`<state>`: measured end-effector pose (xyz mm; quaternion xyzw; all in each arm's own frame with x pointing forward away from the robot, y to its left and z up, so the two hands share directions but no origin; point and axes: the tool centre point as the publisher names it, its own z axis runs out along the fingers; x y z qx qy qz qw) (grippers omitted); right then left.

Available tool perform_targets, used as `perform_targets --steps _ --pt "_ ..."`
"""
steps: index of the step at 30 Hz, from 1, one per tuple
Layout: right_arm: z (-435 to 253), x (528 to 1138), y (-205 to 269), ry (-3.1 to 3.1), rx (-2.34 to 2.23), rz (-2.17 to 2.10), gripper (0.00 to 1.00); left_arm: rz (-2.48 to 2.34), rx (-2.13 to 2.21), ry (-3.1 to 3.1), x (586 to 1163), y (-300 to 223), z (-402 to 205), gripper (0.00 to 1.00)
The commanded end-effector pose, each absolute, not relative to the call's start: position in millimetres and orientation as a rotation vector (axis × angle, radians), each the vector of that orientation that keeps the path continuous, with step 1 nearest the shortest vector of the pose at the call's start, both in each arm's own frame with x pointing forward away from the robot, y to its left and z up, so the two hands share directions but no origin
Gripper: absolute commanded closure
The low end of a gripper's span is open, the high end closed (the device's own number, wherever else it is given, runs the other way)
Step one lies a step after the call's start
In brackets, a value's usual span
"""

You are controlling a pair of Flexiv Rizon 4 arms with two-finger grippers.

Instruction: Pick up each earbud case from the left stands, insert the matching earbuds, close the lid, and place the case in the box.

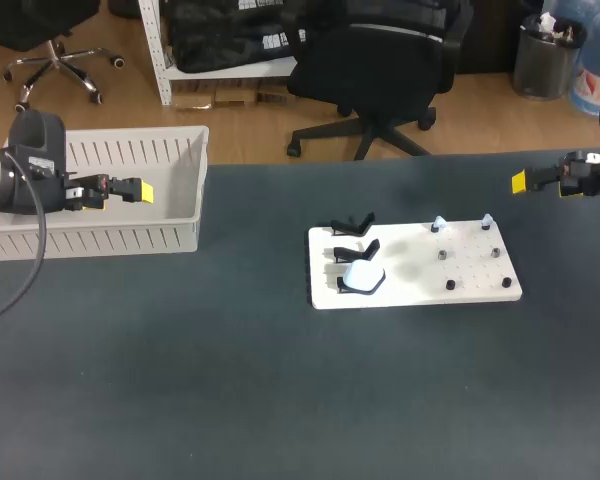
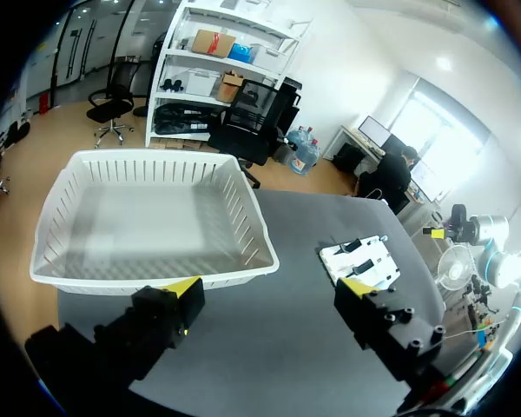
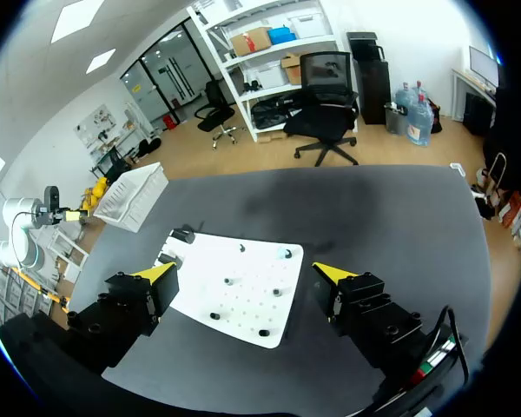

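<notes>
- Dark-grey worktop (image 1: 230, 400): white box (image 1: 130, 238) at the far-left edge, white board (image 1: 420, 285) right of centre, a wide stretch of worktop between them.
- Earbud case (image 1: 361, 276) sits on the nearest of the black stands (image 1: 352, 226) at the board's left edge; two earbuds (image 1: 438, 223) on pegs at its far edge.
- Our left gripper (image 2: 271, 287): fingers wide apart, holding nothing, above the box; arm level from the left edge.
- Our right gripper (image 3: 245, 271): fingers spread, holding nothing, near the far-right edge, well apart from the board.

Open tabletop (image 1: 230, 400) runs across my lower frame and between the box (image 1: 100, 238), upper left, and the white board (image 1: 410, 280). Black stands (image 1: 352, 224) crowd the board's left end.
</notes>
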<state>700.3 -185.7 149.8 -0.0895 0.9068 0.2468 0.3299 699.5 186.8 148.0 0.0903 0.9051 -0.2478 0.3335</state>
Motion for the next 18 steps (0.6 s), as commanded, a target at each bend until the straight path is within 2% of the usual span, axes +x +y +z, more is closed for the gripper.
perform_targets --steps 1,18 --pt "149.8 700.6 -186.3 2.372 -0.236 0.646 0.00 -0.635 0.231 2.377 700.4 185.0 150.2 0.00" --pt "149.8 700.6 -186.3 2.372 -0.236 0.646 0.00 -0.637 0.236 2.371 701.6 185.5 149.1 0.00"
